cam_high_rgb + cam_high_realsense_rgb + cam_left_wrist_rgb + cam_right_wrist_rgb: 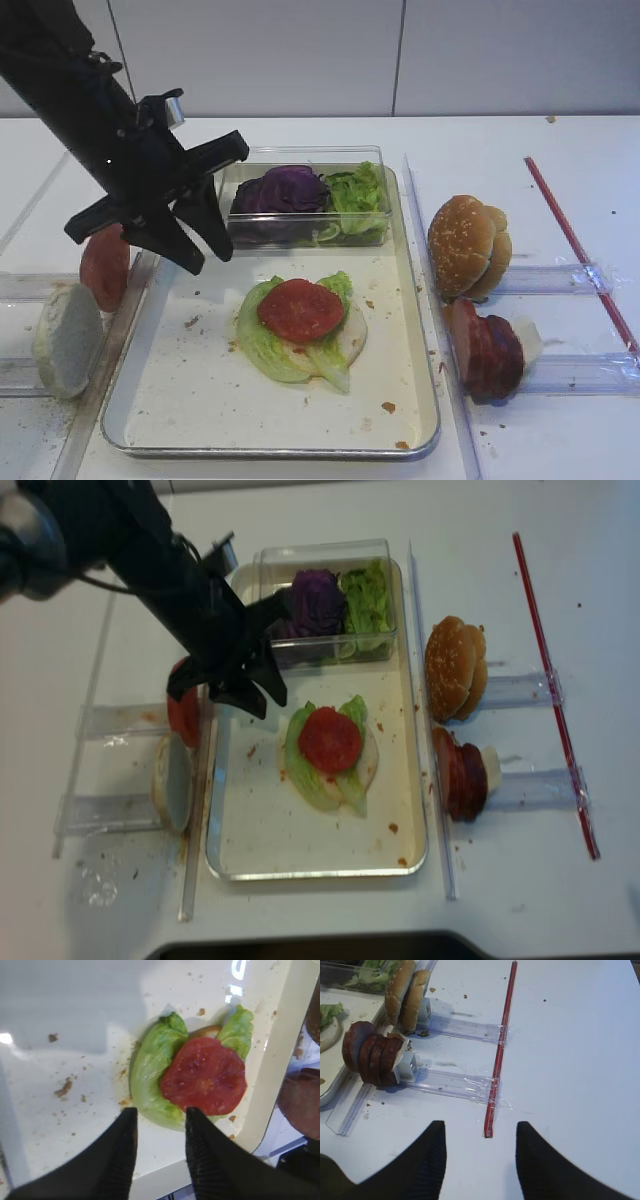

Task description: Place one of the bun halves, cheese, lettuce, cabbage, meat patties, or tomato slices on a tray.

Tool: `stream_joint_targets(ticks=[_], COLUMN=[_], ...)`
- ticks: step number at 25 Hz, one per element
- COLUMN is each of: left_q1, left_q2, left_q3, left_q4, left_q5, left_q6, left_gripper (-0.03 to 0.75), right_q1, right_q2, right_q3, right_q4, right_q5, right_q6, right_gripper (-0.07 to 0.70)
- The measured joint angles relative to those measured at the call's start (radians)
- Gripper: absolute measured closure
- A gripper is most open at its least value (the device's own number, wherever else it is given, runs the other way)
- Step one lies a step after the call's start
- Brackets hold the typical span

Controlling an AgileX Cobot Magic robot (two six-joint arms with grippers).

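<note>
The silver tray (pixel 415 400) carries a stack near its centre: a tomato slice (pixel 301 309) lying flat on lettuce (pixel 262 345), with a pale disc (pixel 352 335) showing beneath. The left gripper (pixel 205 250) hangs above the tray's left part, jaws parted and holding nothing.

The left wrist view shows the crumbs scattered on the tray floor and the tomato slice's wet, speckled surface; the two black fingers (pixel 120 1160) frame the lettuce edge from above, apart from it. The right wrist view alone shows the right gripper (pixel 480 1160), spread wide over bare white table, just short of the red strip (pixel 501 1035); this gripper is outside both overhead views.

The overhead views show what the wrist cameras cut off: a clear plastic box (pixel 305 160) at the tray's far end holding purple cabbage (pixel 280 190) and more lettuce, bun halves (pixel 462 245) and meat patties (pixel 485 350) standing on edge in clear holders to the right, and a second tomato slice (pixel 105 265) and a pale bun half (pixel 68 340) on the left. The left arm partly hides that second slice.
</note>
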Motion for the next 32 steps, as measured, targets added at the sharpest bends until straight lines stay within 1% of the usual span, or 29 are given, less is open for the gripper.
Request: stream_joint_targets(ticks=[9, 13, 20, 22, 28, 32], left_q1=[0.0, 0.0, 0.002, 0.023, 0.13, 0.149], left_q2=[-0.132, -0.191, -0.261, -0.281, -0.358, -0.445], left_q3=[-0.004, -0.004, 0.001, 0.01, 0.018, 0.026], left_q4=[0.275, 0.421, 0.588, 0.6, 0.605, 0.609], left_q5=[0.013, 0.02, 0.026, 0.026, 0.029, 0.033], left_q6=[-0.08, -0.089, -0.091, -0.086, -0.042, -0.028], left_gripper=[0.477, 0.467, 0.433, 0.426, 0.421, 0.421], right_q1=[0.0, 0.0, 0.0, 0.0, 0.0, 0.0], right_q2=[0.0, 0.0, 0.0, 0.0, 0.0, 0.0], right_q3=[0.0, 0.0, 0.0, 0.0, 0.0, 0.0], right_q4=[0.0, 0.0, 0.0, 0.0, -0.001, -0.001], right_q5=[0.0, 0.0, -0.002, -0.002, -0.002, -0.002], right_q6=[-0.002, -0.002, -0.002, -0.002, -0.002, -0.002], right_gripper=[0.258, 0.258, 0.258, 0.261, 0.302, 0.328])
